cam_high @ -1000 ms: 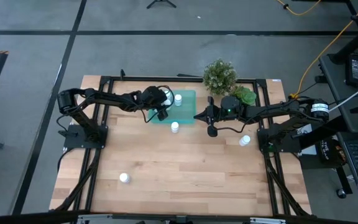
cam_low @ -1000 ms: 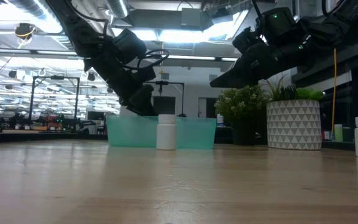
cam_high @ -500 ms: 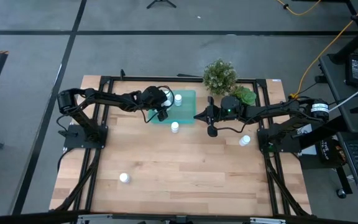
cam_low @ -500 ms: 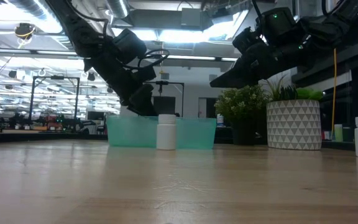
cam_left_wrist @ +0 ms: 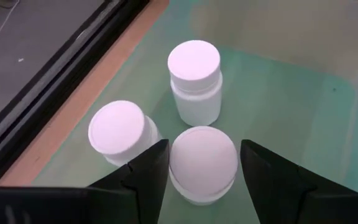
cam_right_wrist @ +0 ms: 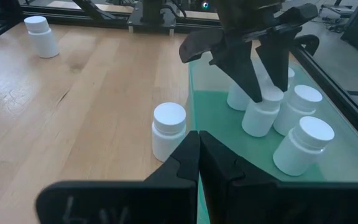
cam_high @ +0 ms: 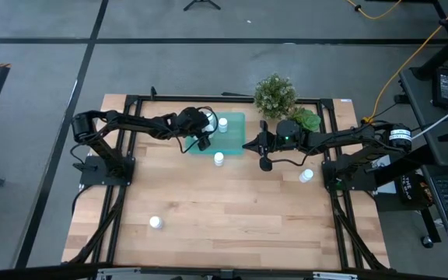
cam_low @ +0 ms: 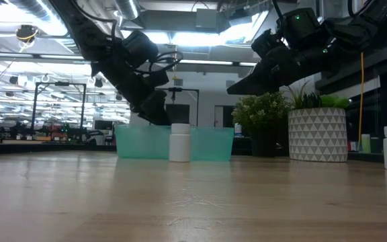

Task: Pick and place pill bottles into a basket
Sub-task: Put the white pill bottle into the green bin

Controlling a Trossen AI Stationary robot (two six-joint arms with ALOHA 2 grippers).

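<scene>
The left end effector point(cam_left_wrist: 201, 165) has spread its fingers slightly wider around a bottle point(cam_left_wrist: 202, 163) in the basket point(cam_left_wrist: 303, 106)

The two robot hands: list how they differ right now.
The left hand is open, its fingers either side of a small white capped pill bottle standing in the translucent teal plastic basket; the right hand is shut and empty. The left hand is low inside the basket; the right hand hangs above the wooden table beside the basket. Both are dark and two-fingered.
</scene>
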